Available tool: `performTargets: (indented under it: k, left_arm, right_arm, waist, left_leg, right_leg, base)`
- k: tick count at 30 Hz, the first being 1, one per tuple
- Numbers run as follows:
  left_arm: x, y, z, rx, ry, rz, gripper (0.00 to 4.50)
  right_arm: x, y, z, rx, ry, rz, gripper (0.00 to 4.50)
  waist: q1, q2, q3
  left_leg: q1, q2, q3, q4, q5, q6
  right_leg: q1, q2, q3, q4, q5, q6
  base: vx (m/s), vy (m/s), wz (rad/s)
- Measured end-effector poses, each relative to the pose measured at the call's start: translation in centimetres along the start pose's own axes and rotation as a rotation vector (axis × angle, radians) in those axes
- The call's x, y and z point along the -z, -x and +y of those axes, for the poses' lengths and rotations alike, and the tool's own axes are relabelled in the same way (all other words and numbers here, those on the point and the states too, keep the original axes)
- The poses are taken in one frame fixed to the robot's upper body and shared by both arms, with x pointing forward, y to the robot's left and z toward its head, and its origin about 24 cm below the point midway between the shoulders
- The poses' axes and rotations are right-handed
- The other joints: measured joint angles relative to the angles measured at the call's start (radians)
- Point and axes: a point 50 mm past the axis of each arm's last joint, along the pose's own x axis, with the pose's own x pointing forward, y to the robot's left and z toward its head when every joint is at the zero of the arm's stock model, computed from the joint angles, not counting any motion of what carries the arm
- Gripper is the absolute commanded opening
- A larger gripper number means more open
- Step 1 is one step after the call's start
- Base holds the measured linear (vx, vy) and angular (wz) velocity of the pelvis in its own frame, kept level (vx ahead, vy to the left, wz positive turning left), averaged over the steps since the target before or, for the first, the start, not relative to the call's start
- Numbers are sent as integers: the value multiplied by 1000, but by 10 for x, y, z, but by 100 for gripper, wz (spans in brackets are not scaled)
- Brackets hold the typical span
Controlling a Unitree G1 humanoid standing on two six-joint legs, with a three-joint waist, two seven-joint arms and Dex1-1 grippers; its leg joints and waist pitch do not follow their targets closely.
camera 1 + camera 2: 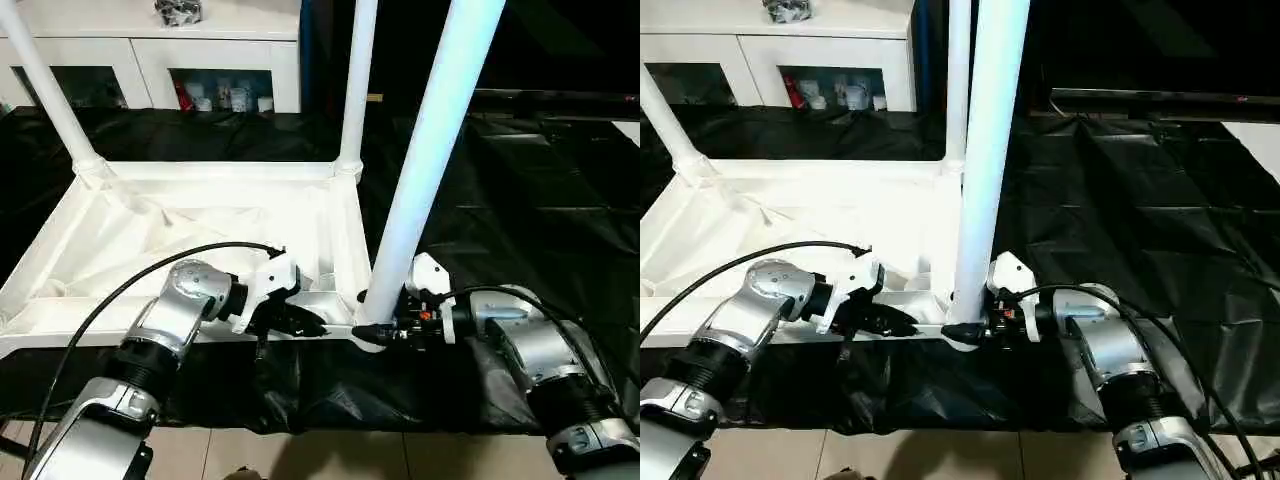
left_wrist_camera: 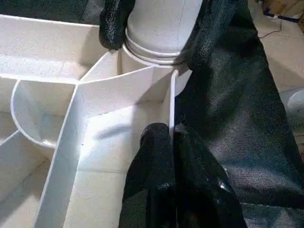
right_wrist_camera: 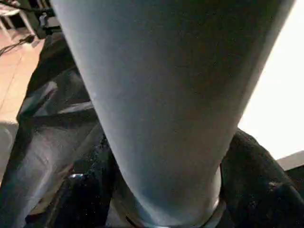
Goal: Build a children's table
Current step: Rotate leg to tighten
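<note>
White tabletop [image 1: 200,225] is lying upside down on black cloth [image 1: 520,200], ribs up, three legs standing in its corner sockets. Left of the near-right leg [image 1: 425,170], left gripper [image 1: 305,322] is pinching the tabletop's thin near rim, fingers [image 2: 161,185] clenched on it. At that leg's base, right gripper [image 1: 375,330] is wrapping its fingers around the tube, just above the socket. White cabinet [image 1: 150,55] is sitting behind the tabletop
</note>
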Motion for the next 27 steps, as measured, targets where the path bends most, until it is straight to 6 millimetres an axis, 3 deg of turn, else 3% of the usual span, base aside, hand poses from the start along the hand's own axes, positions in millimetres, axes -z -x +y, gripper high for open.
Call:
performTargets:
  k: [7,15,16,18,22,24,27]
  left_arm:
    - [-7,-19,14,-276,26,-26,0]
    - [-18,-44,18,-436,64,-40,0]
    - [-19,-46,18,-439,65,-42,0]
    - [-20,-47,18,-439,66,-43,0]
    - [-21,-48,17,-439,67,-45,0]
    - [-21,-47,17,-432,63,-47,0]
    - [-20,-44,15,-412,58,-50,0]
  right_arm:
    - [0,-23,-24,459,-153,-109,262]
    - [-3,-37,-35,782,-250,-151,262]
    - [-3,-37,-36,792,-238,-154,262]
    - [-3,-36,-35,796,-232,-163,331]
    - [-4,-37,-35,790,-236,-178,343]
    - [-5,-36,-34,779,-230,-182,373]
    - [-5,-34,-33,726,-210,-185,373]
  waist:
    - [-29,0,0]
    - [-33,8,-4]
    - [-32,9,-5]
    - [-27,11,-6]
    - [-26,13,-6]
    - [-26,14,-6]
    - [-28,14,-6]
  left_leg:
    - [1,-1,-1,2,1,-2]
    - [1,-4,-1,2,1,-1]
    - [1,-4,-1,2,1,-1]
    - [1,-4,-1,0,1,-1]
    - [1,-4,-1,-2,1,-1]
    - [0,-4,-1,-2,1,-1]
    - [0,-4,-1,-2,1,-1]
  right_leg:
    - [0,-1,1,-2,-1,1]
    - [1,-2,2,-3,0,1]
    - [1,-2,3,-3,0,2]
    - [0,-2,3,-3,0,2]
    - [0,-2,2,-3,0,3]
    - [0,-2,2,-3,0,3]
    - [-1,-1,2,-3,0,3]
  base:
    - [0,0,0]
    - [0,0,0]
    - [0,0,0]
    - [0,0,0]
    - [0,0,0]
    - [0,0,0]
    - [0,0,0]
